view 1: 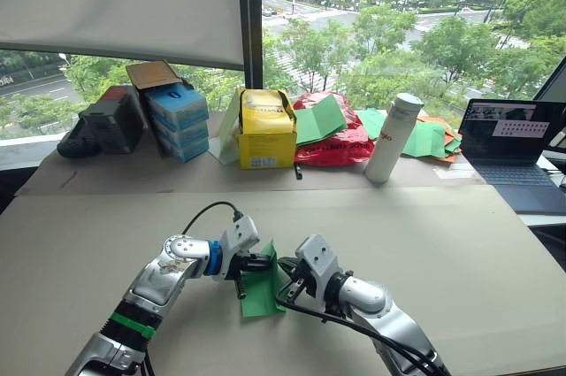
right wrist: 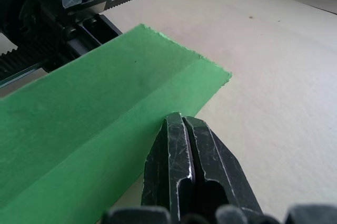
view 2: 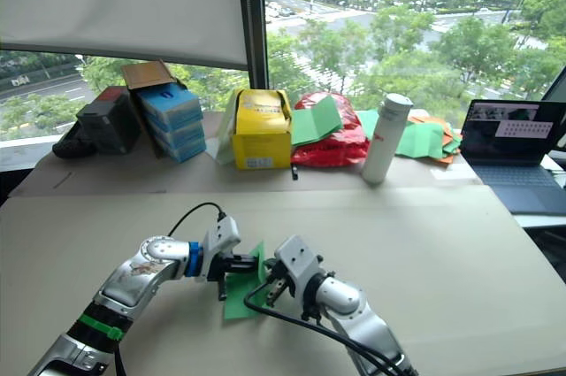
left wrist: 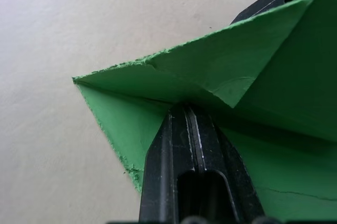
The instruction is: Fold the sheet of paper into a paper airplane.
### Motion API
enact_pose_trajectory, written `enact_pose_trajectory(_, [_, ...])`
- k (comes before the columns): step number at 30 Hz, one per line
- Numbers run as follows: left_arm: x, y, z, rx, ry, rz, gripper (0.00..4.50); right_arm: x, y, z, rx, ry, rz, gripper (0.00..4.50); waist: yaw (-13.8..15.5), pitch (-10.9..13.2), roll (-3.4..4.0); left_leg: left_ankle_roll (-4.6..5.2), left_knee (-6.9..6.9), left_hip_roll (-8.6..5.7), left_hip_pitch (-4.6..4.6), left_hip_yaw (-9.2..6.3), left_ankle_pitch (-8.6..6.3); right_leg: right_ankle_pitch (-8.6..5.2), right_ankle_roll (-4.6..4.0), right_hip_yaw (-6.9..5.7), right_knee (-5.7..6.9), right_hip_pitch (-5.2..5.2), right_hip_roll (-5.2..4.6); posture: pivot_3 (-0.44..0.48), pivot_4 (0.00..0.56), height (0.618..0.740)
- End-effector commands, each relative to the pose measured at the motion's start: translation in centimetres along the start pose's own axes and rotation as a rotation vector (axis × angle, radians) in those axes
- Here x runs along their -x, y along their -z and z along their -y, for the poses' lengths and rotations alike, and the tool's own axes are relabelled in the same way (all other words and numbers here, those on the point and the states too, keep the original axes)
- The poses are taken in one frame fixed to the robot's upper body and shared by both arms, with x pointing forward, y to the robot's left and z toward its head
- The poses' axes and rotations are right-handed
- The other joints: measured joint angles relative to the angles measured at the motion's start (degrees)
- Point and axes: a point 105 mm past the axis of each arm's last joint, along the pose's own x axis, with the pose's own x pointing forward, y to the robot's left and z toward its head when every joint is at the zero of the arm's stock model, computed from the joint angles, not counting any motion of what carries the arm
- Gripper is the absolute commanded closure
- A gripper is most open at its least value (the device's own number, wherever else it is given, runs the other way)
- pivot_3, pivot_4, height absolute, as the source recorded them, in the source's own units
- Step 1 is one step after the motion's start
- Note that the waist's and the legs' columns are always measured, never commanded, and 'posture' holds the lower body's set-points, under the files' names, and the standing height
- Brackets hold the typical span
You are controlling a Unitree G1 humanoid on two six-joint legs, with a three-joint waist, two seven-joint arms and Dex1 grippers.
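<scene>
Your head cameras put the sheet of paper low in the centre of the frame, on the tan table, pinched between both grippers. The left gripper comes in from the left and the right gripper from the right, and from up there you cannot make out how the fingers meet the paper.

Your wrist cameras settle it. In the left wrist view the two black fingers are pressed together inside the fold of the green paper, just under a diagonal folded flap with a ragged edge; the right gripper's metal body is cut off at the upper right corner of that frame. In the right wrist view the fingers are also clamped tight together on the near edge of the paper, which shows a long straight crease running toward its corner, and the left gripper's rack and screws sit in the upper left.

Along the window, at the top of the head views, you have a yellow box, a stack of blue boxes, a red plastic bag with a green sheet resting against it, a white bottle, a heap of green and orange sheets partly hidden behind the bottle, and a laptop cut off at the right edge
</scene>
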Motion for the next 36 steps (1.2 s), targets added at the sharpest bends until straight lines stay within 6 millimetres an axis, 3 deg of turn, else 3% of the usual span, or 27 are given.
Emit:
enact_pose_trajectory(1, [1.3,1.0,-0.4,0.029,-0.042,-0.026,4.48,-0.2,-1.5,-0.2,0.043,-0.020,0.053,4.50,-0.15,0.00,0.00,0.00,0.00,0.01,0.01,0.00,0.00,0.00,0.00,0.02,0.00,0.00,0.00,0.000,0.150,0.740])
enact_pose_trajectory(10, [4.1,1.5,-1.1,0.059,-0.146,-0.031,4.48,-1.7,-1.1,-0.5,0.109,-0.075,0.026,4.50,-0.80,0.02,0.03,-0.04,-0.05,0.02,0.02,-0.01,0.02,0.00,-0.02,0.31,0.01,-0.04,-0.02,0.000,0.150,0.740])
enact_pose_trajectory(13, [4.3,1.7,-1.3,0.064,-0.169,-0.034,4.48,-1.8,-1.7,-1.0,0.110,-0.117,0.051,4.50,-0.81,0.02,0.04,-0.04,-0.05,0.01,0.02,-0.02,0.02,0.00,-0.02,0.31,0.01,-0.04,-0.03,0.000,0.150,0.740])
enact_pose_trajectory(17, [4.4,1.8,-1.4,0.063,-0.185,-0.027,4.48,-1.9,-0.7,-1.1,0.136,-0.145,-0.009,4.50,-0.82,0.02,0.04,-0.06,-0.05,0.02,0.03,-0.02,0.02,0.00,-0.02,0.32,0.02,-0.03,-0.04,0.000,0.150,0.740])
enact_pose_trajectory(22, [6.0,0.5,-1.6,0.027,-0.214,-0.001,4.48,-2.3,2.3,-0.2,0.148,-0.121,-0.158,4.50,-1.21,0.02,0.04,-0.08,-0.07,0.03,0.05,-0.02,0.03,0.01,-0.04,0.37,0.03,-0.04,-0.07,0.000,0.150,0.740])
enact_pose_trajectory(27, [7.6,-2.2,-1.3,0.002,-0.182,0.072,4.48,-2.3,2.7,-0.1,0.147,-0.140,-0.184,4.50,-1.11,0.02,0.04,-0.14,-0.11,0.05,0.08,-0.08,0.06,0.00,-0.07,0.35,0.05,-0.02,-0.35,0.000,0.150,0.740])
enact_pose_trajectory(31, [6.6,-2.0,-0.7,0.004,-0.142,0.070,4.48,-2.1,3.0,-0.2,0.151,-0.150,-0.196,4.50,-1.15,0.02,0.04,-0.13,-0.11,0.00,0.16,-0.08,0.05,0.00,-0.07,0.32,0.05,0.04,-0.46,0.000,0.150,0.740])
enact_pose_trajectory(36, [4.4,0.4,0.4,0.053,-0.094,0.050,4.48,-2.0,2.8,0.1,0.152,-0.149,-0.196,4.50,-1.11,0.02,0.04,-0.14,-0.12,-0.02,0.13,-0.06,0.06,0.00,-0.07,0.32,0.06,0.03,-0.37,0.000,0.150,0.740])
